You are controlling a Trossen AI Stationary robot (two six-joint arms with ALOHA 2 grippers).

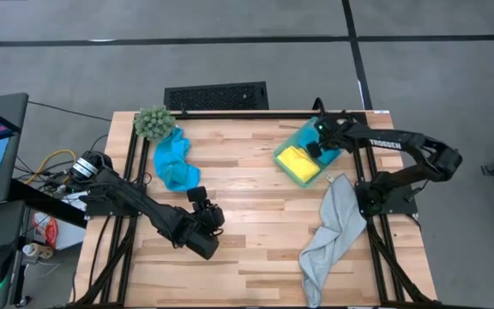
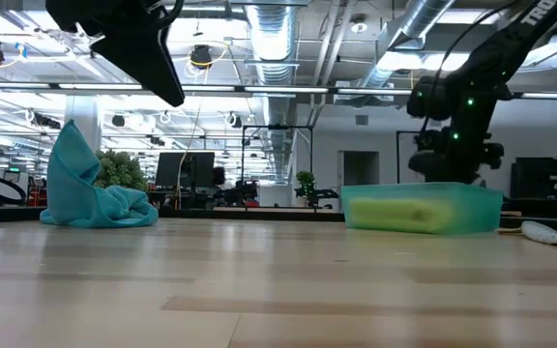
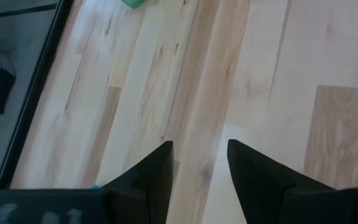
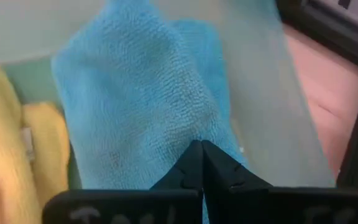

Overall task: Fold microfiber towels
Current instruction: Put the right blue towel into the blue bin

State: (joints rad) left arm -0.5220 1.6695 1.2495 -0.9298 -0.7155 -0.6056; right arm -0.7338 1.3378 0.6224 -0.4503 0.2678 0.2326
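Observation:
A translucent green bin point(image 1: 311, 129) at the table's far right holds a yellow towel point(image 1: 298, 160) and a blue towel point(image 4: 135, 93). My right gripper point(image 4: 201, 152) reaches down into the bin and is shut and empty over the blue towel. Another turquoise towel point(image 1: 174, 163) lies heaped on the table at the far left. A pale grey towel point(image 1: 333, 227) lies crumpled along the right side. My left gripper point(image 3: 201, 155) hangs open above bare wood near the table's middle left and holds nothing. My right gripper has no fold of the blue towel point(image 4: 188, 134) between its two fingertips. The fingers come from above, slanting down into the bin. The blue towel lies in the bin beside the yellow towel point(image 4: 17, 137).
A fuzzy green ball-shaped plant point(image 1: 154, 123) stands at the far left corner, next to the turquoise towel. A black grille point(image 1: 217, 94) lies beyond the far edge. Bare wood point(image 1: 256, 206) stretches between the two arms.

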